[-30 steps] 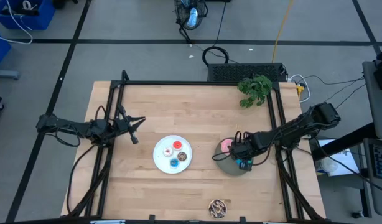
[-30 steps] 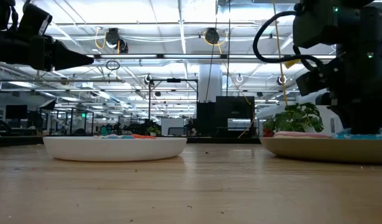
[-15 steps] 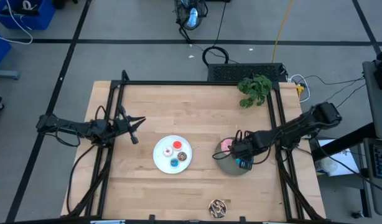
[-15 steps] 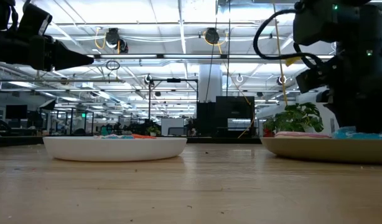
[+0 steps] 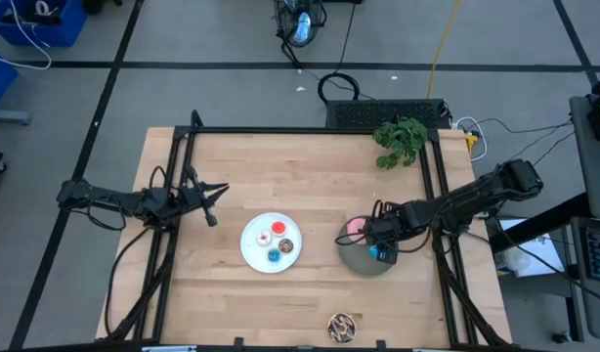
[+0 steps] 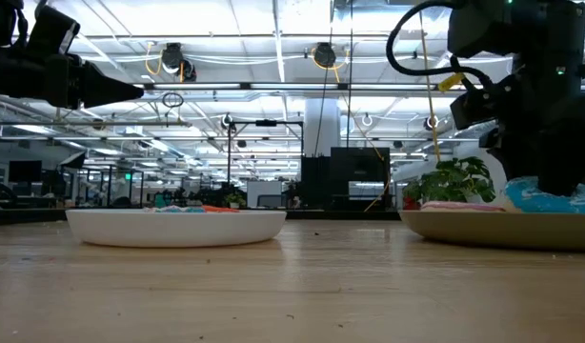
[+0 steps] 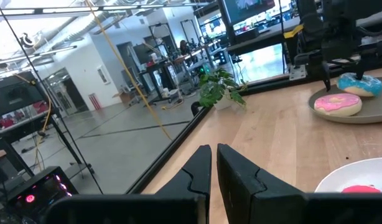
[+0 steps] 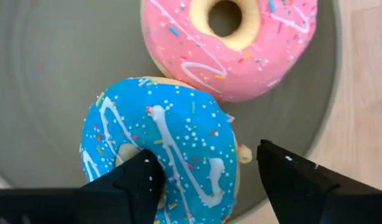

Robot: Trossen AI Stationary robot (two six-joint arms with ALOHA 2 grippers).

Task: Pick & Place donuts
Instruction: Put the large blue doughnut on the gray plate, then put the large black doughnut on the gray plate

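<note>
Blue donut partly behind jaws

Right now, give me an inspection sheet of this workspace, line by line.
Surface: wooden table, bare wood around two plates.
Job's things: blue sprinkled donut and pink donut touching on the grey plate; tiny donuts on the white plate; brown donut at the near edge.
Clutter: potted plant at the far right corner.
Grippers: right pincer open, one finger over the blue donut's hole, the other outside its edge; left pincer shut, above the table's left side.
Cables: black loop on the floor, yellow cord hanging from above.
Surroundings: open hall, blue bins.
</note>
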